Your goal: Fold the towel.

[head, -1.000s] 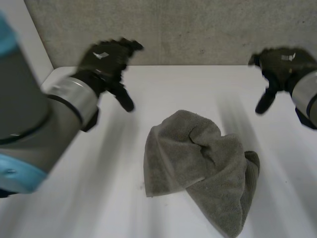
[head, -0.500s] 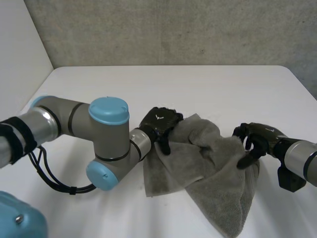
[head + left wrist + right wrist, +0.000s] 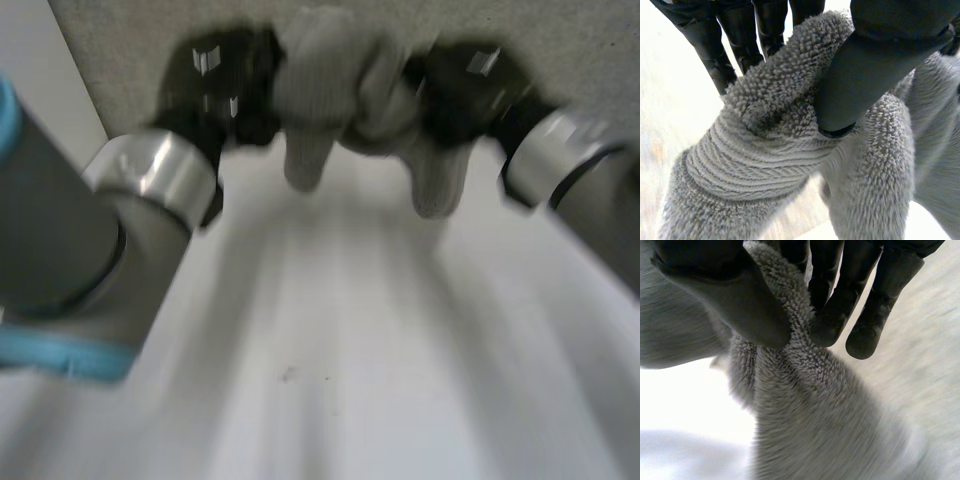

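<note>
The grey towel hangs in the air above the far part of the white table, bunched between my two hands, with two ends dangling down. My left hand grips its left end; in the left wrist view the thumb presses the pile of the towel against the fingers. My right hand holds the right end; in the right wrist view thumb and fingers pinch a fold of the towel.
A grey wall stands behind the table's far edge. The left arm reaches across the left side of the table, the right arm across the right.
Both hands closed on the towel where it lay on the table and have lifted it up and away toward the far side. The table surface where it lay is now bare.
</note>
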`<action>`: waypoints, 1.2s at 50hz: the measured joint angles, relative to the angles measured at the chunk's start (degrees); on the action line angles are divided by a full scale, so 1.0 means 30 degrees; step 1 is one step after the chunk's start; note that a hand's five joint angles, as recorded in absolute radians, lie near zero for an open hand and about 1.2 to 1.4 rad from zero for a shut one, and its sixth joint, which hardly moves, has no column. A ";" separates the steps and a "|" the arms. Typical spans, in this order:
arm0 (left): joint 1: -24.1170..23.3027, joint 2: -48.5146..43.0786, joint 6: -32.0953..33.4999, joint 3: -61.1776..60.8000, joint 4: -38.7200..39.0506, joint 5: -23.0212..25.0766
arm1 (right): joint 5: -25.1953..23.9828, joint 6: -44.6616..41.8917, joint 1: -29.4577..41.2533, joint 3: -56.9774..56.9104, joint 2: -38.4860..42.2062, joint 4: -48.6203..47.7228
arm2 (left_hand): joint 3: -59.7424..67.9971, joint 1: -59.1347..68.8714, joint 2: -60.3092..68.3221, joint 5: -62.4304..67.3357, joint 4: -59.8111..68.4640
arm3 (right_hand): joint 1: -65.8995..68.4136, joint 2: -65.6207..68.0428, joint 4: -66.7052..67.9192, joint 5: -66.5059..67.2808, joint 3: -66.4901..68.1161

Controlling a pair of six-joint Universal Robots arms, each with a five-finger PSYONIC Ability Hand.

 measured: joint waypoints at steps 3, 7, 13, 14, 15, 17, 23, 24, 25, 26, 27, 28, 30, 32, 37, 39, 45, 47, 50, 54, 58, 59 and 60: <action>0.0027 0.0596 0.0420 -0.3204 -0.0026 0.0056 | -0.0194 -0.2359 0.0892 0.1528 0.0679 0.2035 | -0.0467 -0.0710 -0.0468 -0.0598 -0.0453 | 0.0000 0.0000 0.0002 0.0000 0.0000; 0.0392 0.0890 0.1521 -0.6998 -0.0275 0.0108 | -0.0239 -0.6437 0.1999 0.3714 0.2088 0.6329 | -0.2794 -0.3174 -0.2820 -0.3136 -0.2809 | 0.0000 0.0000 0.0002 0.0002 0.0000; 0.2185 0.1048 0.4858 -1.1028 -0.2424 0.0132 | -0.0185 -0.9641 0.2831 0.5249 0.3188 1.0357 | -1.5661 -1.5935 -1.5680 -1.5926 -1.5642 | -1.3520 -1.3376 -1.3498 -1.3891 -1.3308; 0.2345 0.1082 0.5168 -1.1191 -0.2723 0.0132 | -0.0168 -0.9578 0.2838 0.5200 0.3107 1.0276 | -1.6227 -1.6520 -1.6234 -1.6335 -1.6184 | -1.5792 -1.5297 -1.5284 -1.5905 -1.5397; 0.2632 0.1183 0.5723 -1.1393 -0.3273 0.0143 | -0.0125 -0.9329 0.2813 0.5014 0.2887 0.9943 | -1.6974 -1.7319 -1.7042 -1.7135 -1.6919 | -1.8365 -1.7870 -1.8078 -1.8882 -1.7988; 0.3053 0.1551 0.6514 -1.1396 -0.4191 0.0185 | -0.0020 -0.8280 0.2565 0.4463 0.2302 0.8835 | -1.7722 -1.8070 -1.7762 -1.7747 -1.7740 | -2.0176 -2.0351 -2.0492 -2.0927 -1.9912; 0.3446 0.2871 0.6778 -0.9820 -0.5207 0.0421 | 0.0118 -0.4458 0.1393 0.2707 0.0921 0.5881 | -1.8493 -1.8693 -1.8458 -1.8154 -1.8467 | -2.0746 -2.0548 -2.0556 -2.0927 -2.0717; 0.3446 0.2975 0.6679 -0.9595 -0.5232 0.0444 | 0.0107 -0.4133 0.1301 0.2541 0.0853 0.5694 | -1.8506 -1.8693 -1.8479 -1.8154 -1.8473 | -2.0746 -2.0548 -2.0556 -2.0927 -2.0717; 0.3437 0.3162 0.6447 -0.9151 -0.5252 0.0487 | 0.0076 -0.3565 0.1152 0.2226 0.0768 0.5417 | -1.8506 -1.8693 -1.8491 -1.8157 -1.8476 | -2.0746 -2.0548 -2.0557 -2.0927 -2.0717; 0.3422 0.3287 0.6182 -0.8738 -0.5245 0.0524 | 0.0041 -0.3149 0.1054 0.1947 0.0734 0.5227 | -1.8508 -1.8694 -1.8497 -1.8174 -1.8480 | -2.0746 -2.0548 -2.0557 -2.0927 -2.0717; 0.3400 0.3384 0.5873 -0.8314 -0.5243 0.0554 | 0.0007 -0.2821 0.0982 0.1672 0.0746 0.5094 | -1.8508 -1.8696 -1.8497 -1.8195 -1.8479 | -2.0748 -2.0548 -2.0557 -2.0927 -2.0717; 0.3373 0.3454 0.5522 -0.7878 -0.5228 0.0583 | -0.0030 -0.2567 0.0934 0.1368 0.0829 0.4994 | -1.8506 -1.8694 -1.8496 -1.8206 -1.8479 | -2.0748 -2.0548 -2.0557 -2.0927 -2.0717; 0.3336 0.3486 0.5030 -0.7308 -0.5195 0.0619 | -0.0078 -0.2350 0.0904 0.0944 0.1039 0.4924 | -1.8494 -1.8694 -1.8487 -1.8207 -1.8470 | -2.0748 -2.0548 -2.0557 -2.0927 -2.0717; 0.3297 0.3423 0.4569 -0.6763 -0.5159 0.0647 | -0.0112 -0.2261 0.0905 0.0482 0.1359 0.4907 | -1.8455 -1.8693 -1.8445 -1.8206 -1.8424 | -2.0743 -2.0548 -2.0557 -2.0923 -2.0717; 0.3180 0.2348 0.3832 -0.5516 -0.5082 0.0664 | -0.0174 -0.2380 0.1144 -0.1114 0.2661 0.5027 | -1.7583 -1.7957 -1.7597 -1.8101 -1.7621 | -2.0043 -2.0223 -2.0334 -2.0243 -2.0333; 0.3159 0.1656 0.3746 -0.5206 -0.5084 0.0648 | -0.0197 -0.2467 0.1379 -0.1561 0.3032 0.5049 | -1.7341 -1.7721 -1.7344 -1.7762 -1.7350 | -1.9398 -1.9678 -1.9890 -1.9395 -1.9747; 0.3138 -0.1045 0.3739 -0.4493 -0.5028 0.0560 | -0.0226 -0.3605 0.2767 -0.2809 0.4416 0.5085 | -1.6996 -1.7402 -1.6990 -1.7341 -1.6990 | -1.8860 -1.9381 -1.9442 -1.8802 -1.9288; 0.3153 -0.2130 0.3769 -0.4285 -0.4944 0.0533 | -0.0201 -0.4558 0.3344 -0.3026 0.4963 0.5073 | -1.6964 -1.7359 -1.6968 -1.7327 -1.6982 | -1.8859 -1.9381 -1.9442 -1.8801 -1.9286; 0.3215 -0.3440 0.3786 -0.4019 -0.4738 0.0516 | -0.0099 -0.6257 0.4180 -0.3162 0.5745 0.5029 | -1.6964 -1.7345 -1.6967 -1.7310 -1.6982 | -1.8845 -1.9381 -1.9442 -1.8763 -1.9286; 0.3293 -0.4874 0.3838 -0.3641 -0.4314 0.0509 | 0.0072 -0.8880 0.5206 -0.3246 0.6972 0.4926 | -1.6964 -1.7345 -1.6962 -1.7307 -1.6977 | -1.8316 -1.8827 -1.8882 -1.8223 -1.8854; 0.3325 -0.5703 0.3898 -0.3428 -0.4057 0.0480 | 0.0256 -1.0655 0.5761 -0.3414 0.8046 0.4691 | -1.6465 -1.6842 -1.6472 -1.6807 -1.6477 | -1.6874 -1.7231 -1.7116 -1.6640 -1.7196; 0.3327 -0.5882 0.3915 -0.3410 -0.4013 0.0464 | 0.0377 -1.1118 0.5890 -0.3483 0.8406 0.4519 | -1.6039 -1.6364 -1.5983 -1.6391 -1.6050 | -1.5815 -1.6034 -1.6155 -1.5740 -1.6085; 0.3325 -0.6003 0.3930 -0.3424 -0.3986 0.0452 | 0.0526 -1.1476 0.5992 -0.3543 0.8739 0.4280 | -1.5511 -1.5876 -1.5510 -1.5908 -1.5577 | -1.4389 -1.4544 -1.4896 -1.4542 -1.4695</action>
